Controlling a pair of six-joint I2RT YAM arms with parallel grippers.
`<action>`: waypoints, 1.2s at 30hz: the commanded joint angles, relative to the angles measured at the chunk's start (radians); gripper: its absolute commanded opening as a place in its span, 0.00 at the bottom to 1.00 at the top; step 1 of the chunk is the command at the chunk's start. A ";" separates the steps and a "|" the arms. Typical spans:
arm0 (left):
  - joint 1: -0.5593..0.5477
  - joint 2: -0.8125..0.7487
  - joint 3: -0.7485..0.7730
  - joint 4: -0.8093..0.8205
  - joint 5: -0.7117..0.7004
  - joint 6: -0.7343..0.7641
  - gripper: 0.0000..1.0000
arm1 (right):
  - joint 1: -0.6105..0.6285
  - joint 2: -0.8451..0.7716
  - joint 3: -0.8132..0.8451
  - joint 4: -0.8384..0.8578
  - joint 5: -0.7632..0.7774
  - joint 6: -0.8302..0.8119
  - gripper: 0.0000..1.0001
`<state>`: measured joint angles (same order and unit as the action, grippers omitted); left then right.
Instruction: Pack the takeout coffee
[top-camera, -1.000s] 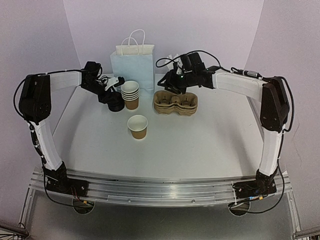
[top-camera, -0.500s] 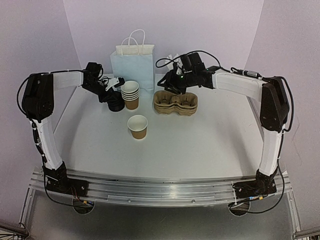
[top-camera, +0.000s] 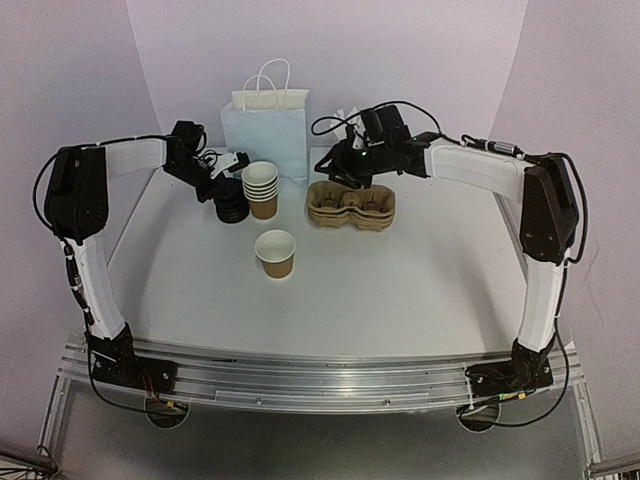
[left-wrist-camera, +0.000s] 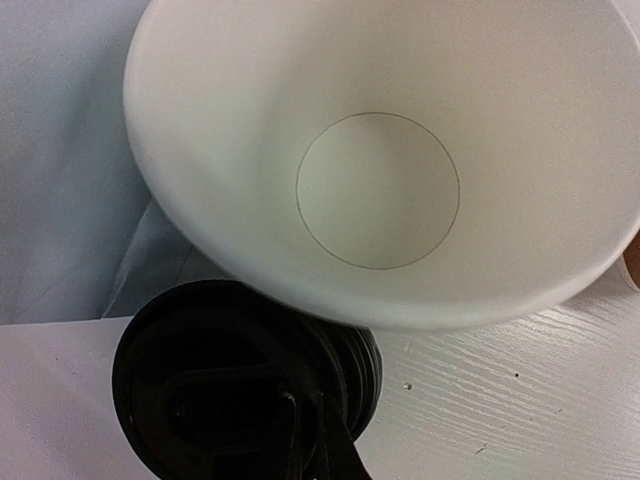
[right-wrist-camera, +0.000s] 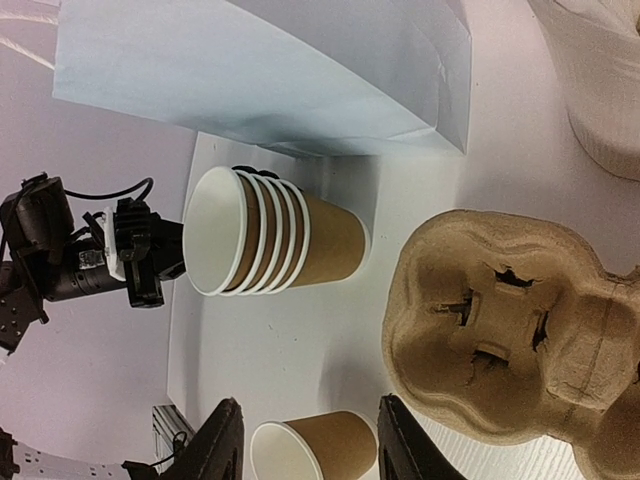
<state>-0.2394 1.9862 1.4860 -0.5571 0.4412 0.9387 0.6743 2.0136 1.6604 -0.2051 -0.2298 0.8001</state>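
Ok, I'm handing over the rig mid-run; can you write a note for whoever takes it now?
Left claw: shut at the stack of round black plastic lids; a lid in grip is unclear.
Right claw: open, empty, above the brown moulded cardboard cup carriers.
Things: stack of brown paper cups beside the lids; one brown paper cup alone nearer the arms; pale blue paper bag at the back.
Done: no cup wears a lid; carriers hold none.
To do: lid cups, pack them.

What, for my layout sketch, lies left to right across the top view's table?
Stack of black lids, stack of paper cups, stacked cardboard cup carriers. The blue bag and lone cup overlap these.
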 joint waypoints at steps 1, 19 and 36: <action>0.002 -0.003 0.051 -0.034 0.003 -0.004 0.01 | -0.004 0.005 0.038 -0.004 -0.013 -0.013 0.42; 0.011 -0.034 0.062 -0.114 0.076 -0.018 0.00 | -0.003 -0.013 0.046 -0.004 -0.016 -0.010 0.42; 0.033 -0.119 0.072 -0.164 0.103 -0.013 0.00 | -0.004 -0.032 0.051 -0.004 -0.008 -0.004 0.42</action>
<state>-0.2263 1.9601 1.5182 -0.6955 0.5040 0.9264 0.6727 2.0136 1.6740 -0.2056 -0.2363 0.8010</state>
